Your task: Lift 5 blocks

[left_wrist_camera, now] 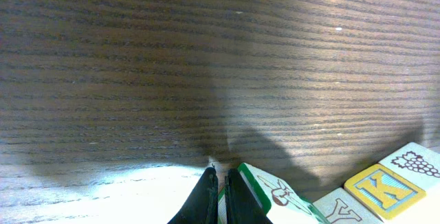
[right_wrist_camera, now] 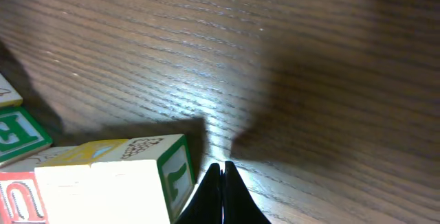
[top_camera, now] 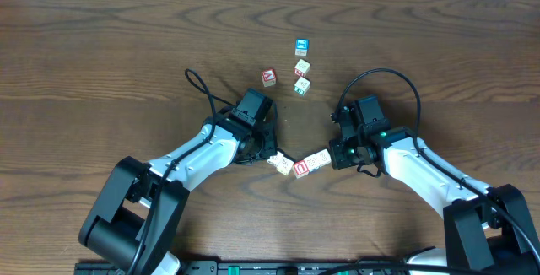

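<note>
The left gripper (left_wrist_camera: 220, 177) is clenched, its two black fingers pressed flat together with nothing between them. Just beside its fingertips, on the right of the left wrist view, lies a small wooden alphabet cube with a green edge and a drawn figure on its pale face (left_wrist_camera: 271, 191). Whether cube and finger touch cannot be told. Past that cube come a pale cube marked Y (left_wrist_camera: 338, 211), a yellow-faced cube with a blue K (left_wrist_camera: 383, 188) and a pale cube with a bunch of grapes drawn on it (left_wrist_camera: 414, 162), packed side by side.

The right gripper (right_wrist_camera: 221, 170) is clenched too and holds nothing. Close on its left sits a cream cube with a green letter on its side face (right_wrist_camera: 175, 176), and beyond it a cube with a red-outlined letter (right_wrist_camera: 14, 198).

From overhead, the short row of pale cubes (top_camera: 302, 165) lies between the two gripper tips, one gripper at each end, bent in a shallow V. The row rests on the dark brown wooden table (top_camera: 101, 56).

Well apart, further up the table, stand a red-faced cube (top_camera: 268, 77), a blue-faced cube (top_camera: 300, 47), a pale cube below it (top_camera: 302, 67) and a pale cube with a green side (top_camera: 301, 85)
</note>
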Controlling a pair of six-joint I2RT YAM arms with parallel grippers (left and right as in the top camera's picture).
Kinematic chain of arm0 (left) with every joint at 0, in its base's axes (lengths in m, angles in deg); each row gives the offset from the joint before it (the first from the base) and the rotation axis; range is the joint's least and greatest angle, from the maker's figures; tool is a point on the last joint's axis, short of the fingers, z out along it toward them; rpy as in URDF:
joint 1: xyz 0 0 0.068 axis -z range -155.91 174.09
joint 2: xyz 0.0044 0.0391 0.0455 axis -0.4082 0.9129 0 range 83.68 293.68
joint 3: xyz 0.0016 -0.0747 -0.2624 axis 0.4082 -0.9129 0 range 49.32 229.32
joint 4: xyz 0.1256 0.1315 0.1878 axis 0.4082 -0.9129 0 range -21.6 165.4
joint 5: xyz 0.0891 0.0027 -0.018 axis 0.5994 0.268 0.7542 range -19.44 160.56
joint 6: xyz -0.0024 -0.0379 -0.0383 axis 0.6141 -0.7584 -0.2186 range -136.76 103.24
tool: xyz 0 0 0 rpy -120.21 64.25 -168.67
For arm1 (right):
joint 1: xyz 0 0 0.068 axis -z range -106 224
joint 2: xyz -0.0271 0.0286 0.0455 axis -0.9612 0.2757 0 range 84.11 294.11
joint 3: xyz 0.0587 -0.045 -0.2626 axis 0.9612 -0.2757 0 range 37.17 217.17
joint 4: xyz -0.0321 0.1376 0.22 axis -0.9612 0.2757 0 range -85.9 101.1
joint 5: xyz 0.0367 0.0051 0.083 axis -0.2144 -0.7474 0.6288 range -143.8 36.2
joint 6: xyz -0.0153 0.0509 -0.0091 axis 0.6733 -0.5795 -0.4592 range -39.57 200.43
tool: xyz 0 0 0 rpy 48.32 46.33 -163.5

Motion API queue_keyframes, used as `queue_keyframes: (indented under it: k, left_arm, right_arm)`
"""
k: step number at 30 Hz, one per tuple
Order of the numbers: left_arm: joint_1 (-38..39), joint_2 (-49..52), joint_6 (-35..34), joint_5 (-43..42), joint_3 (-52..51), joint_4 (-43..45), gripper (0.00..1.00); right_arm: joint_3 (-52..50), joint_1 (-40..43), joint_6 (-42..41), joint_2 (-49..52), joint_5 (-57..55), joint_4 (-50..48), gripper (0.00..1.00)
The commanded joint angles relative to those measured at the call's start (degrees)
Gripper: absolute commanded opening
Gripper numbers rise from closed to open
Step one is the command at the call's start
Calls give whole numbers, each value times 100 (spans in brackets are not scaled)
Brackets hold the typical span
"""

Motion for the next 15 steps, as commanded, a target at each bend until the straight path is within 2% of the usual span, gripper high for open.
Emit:
queue_keyframes:
  k: [1,11,15]
  left_arm:
    - [-13,90,-9,-28,-42,-31,8]
    - [-13,90,-9,-26,-42,-164,8]
    - [-13,90,-9,-26,-42,-225,8]
  right_arm:
    - [74,50,-81,37,-94,70,1]
    - [74,33,55,37,-46,308,1]
    - [74,33,389,37,-4,302,1]
